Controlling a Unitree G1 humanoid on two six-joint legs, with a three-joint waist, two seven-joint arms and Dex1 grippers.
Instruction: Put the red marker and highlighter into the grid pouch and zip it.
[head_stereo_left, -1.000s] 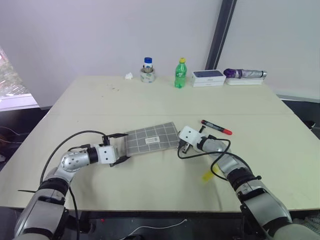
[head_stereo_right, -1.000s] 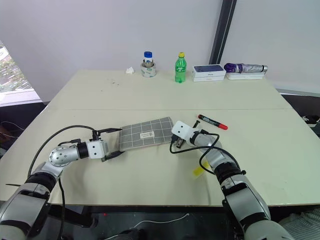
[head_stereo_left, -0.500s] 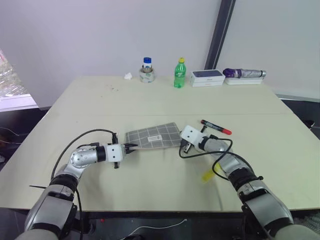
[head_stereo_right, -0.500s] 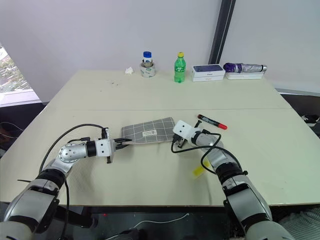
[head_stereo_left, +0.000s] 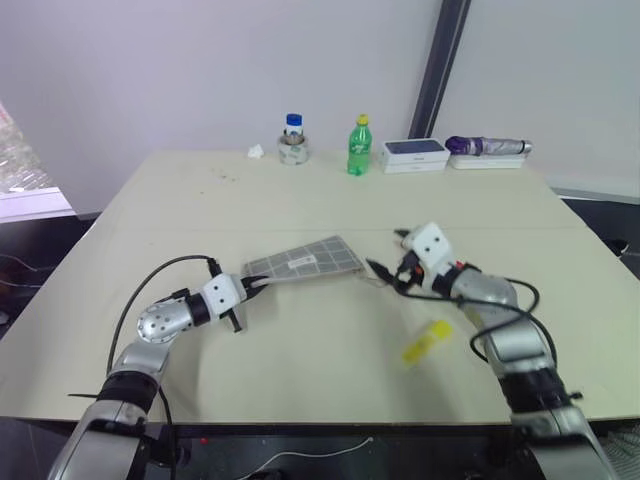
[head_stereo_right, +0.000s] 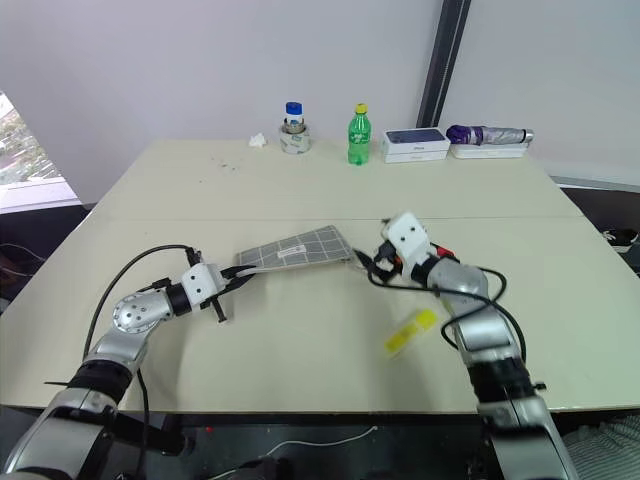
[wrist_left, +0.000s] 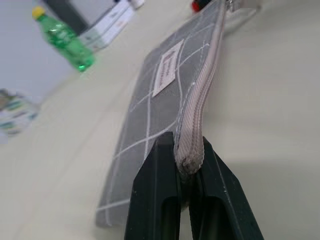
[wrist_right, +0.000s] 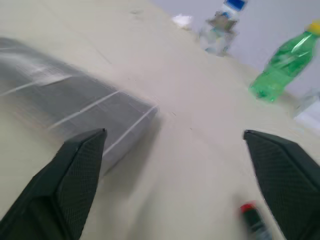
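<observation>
Over on the left, the left gripper (wrist_left: 189, 167) has its 2 black fingers (wrist_left: 155, 200) pinched together on the near end of the grid pouch (head_stereo_left: 305, 262), right on the pale zipper edge, and that end is lifted off the table (head_stereo_left: 300, 200) so the pouch tilts, with its far end low toward the table's middle. The small white label (wrist_left: 167, 68) faces up on the grey fabric. Moving right from the pouch, the right gripper (wrist_right: 175, 145) hangs just off the pouch's far end, its 2 fingers (wrist_right: 75, 165) spread wide apart with nothing between them, and not touching the pouch. The red marker (wrist_right: 254, 220) shows the small red tip of its black barrel past those open fingers in the right wrist view; from the head camera the right arm covers most of it, so how it lies beside the pouch can't be told. Right of the pouch and nearer the table's front edge, the highlighter (head_stereo_left: 426, 340) lies loose on the tabletop, bright yellow, well apart from the pouch and outside it. Far behind the pouch, along the table's back edge, stand a jar with a blue lid (head_stereo_left: 293, 140), a green bottle (head_stereo_left: 359, 147), a flat white box (head_stereo_left: 415, 155) and a folded purple umbrella (head_stereo_left: 490, 148).
</observation>
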